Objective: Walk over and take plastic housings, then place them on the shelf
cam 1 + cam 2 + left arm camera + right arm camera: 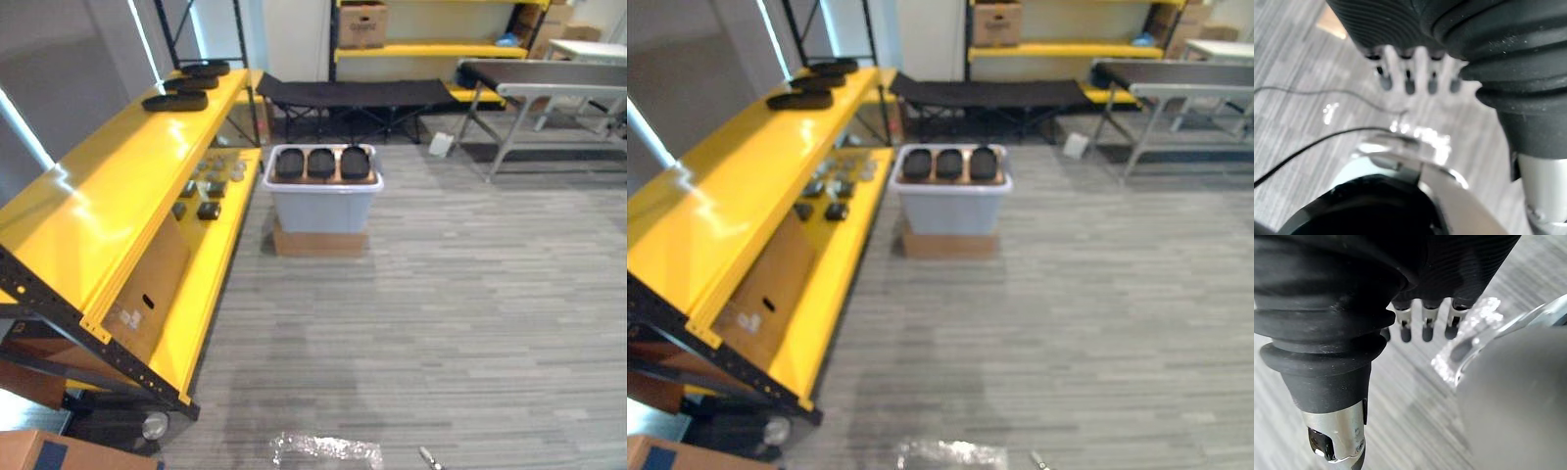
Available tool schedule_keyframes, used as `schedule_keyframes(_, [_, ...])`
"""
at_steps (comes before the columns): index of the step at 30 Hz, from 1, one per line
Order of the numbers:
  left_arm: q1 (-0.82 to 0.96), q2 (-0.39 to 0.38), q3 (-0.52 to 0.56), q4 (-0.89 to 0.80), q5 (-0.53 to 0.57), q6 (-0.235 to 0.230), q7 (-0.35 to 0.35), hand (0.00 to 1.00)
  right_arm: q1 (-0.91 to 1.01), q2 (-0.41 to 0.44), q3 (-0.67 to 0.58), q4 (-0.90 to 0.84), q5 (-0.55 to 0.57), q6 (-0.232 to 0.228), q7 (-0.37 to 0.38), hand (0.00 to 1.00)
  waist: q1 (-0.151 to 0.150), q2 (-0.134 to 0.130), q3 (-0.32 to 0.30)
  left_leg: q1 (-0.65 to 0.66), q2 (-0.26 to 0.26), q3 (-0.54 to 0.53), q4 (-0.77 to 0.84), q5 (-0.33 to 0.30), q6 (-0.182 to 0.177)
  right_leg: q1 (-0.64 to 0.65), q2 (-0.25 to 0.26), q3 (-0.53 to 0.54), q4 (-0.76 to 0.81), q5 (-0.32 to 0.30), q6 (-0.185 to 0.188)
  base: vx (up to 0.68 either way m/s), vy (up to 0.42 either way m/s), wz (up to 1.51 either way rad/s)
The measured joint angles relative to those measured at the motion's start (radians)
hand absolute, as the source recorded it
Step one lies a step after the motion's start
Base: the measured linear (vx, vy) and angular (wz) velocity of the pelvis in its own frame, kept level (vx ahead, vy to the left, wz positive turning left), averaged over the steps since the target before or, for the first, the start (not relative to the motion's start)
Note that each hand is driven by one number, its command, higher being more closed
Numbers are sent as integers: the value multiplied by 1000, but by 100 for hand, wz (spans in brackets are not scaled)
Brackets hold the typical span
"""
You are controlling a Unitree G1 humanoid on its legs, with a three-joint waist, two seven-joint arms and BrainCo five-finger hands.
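Three black plastic housings (321, 163) sit side by side in the top of the grey bin (323, 208). The bin stands on a flat cardboard box (319, 243) on the floor, just beside the yellow shelf (98, 206) and towards its far end. Three placed housings (178, 100) already lie on the shelf's top level at the far end. Small dark parts (208, 188) are on the lower level.

Your left hand (1409, 73) hangs over the floor, fingers straight and loose, holding nothing. Your right hand (1427, 318) is the same: fingers straight, empty.

The step in hand looks like the walk-up, since the bin is well ahead and nothing is picked.
- Walk straight along the shelf front and keep your left arm off its edge.
- Crumpled clear plastic wrap (326, 450) lies on the floor right in front of you, so step round it rather than on it.
- Stop square to the bin, near enough to reach down without leaning.
- Take one housing by its edges and lift it clear of its neighbours.
- The bare shelf top nearer than the placed ones looks like the spot to set it down.
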Motion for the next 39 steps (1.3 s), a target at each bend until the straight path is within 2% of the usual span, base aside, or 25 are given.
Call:
schedule_keyframes(6, [-28,2,0,35,-9,-3,0,0,-21,16,-28,11,11,-10,1,0,-10,7,-2,53,-18,12,-57,14,6,35,-8,-12,-29,11,9,154,59,-1])
schedule_keyframes(11, [-34,10,-2,35,-44,5,1,0,-54,32,-28,11,0,-15,-1,0,-8,-4,16,86,-20,24,-58,1,-15,65,-12,-19,-32,20,23,66,39,-5])
schedule_keyframes(14, [-44,14,-2,35,-46,5,5,0,-61,39,-28,11,-8,-14,-12,0,-8,-11,24,86,-26,23,-58,0,-16,64,-18,-22,-32,24,30,-10,25,1])
schedule_keyframes(20, [-46,12,-3,34,-46,-1,42,0,-63,40,-30,11,-28,-8,-21,0,-9,-13,31,85,-27,27,-63,1,-14,56,-18,-22,-31,23,29,-78,-4,-5])
schedule_keyframes(24, [-44,11,-10,35,-46,-4,62,0,-62,38,-27,7,-27,1,-20,0,-10,-11,34,100,-32,30,-111,31,3,49,-16,-25,-31,15,22,-132,-33,-4])
schedule_keyframes(28, [-44,10,-11,35,-46,-5,66,0,-56,35,-24,-2,-27,18,-20,0,-11,-14,35,99,-31,31,-113,31,3,51,-15,-25,-34,12,22,-102,-20,0])
schedule_keyframes(39, [-44,15,-18,35,-45,-11,66,0,-53,27,22,-10,-27,19,-22,0,-11,-22,34,81,-34,23,-113,33,5,53,-13,-44,-70,29,20,-8,-10,4])
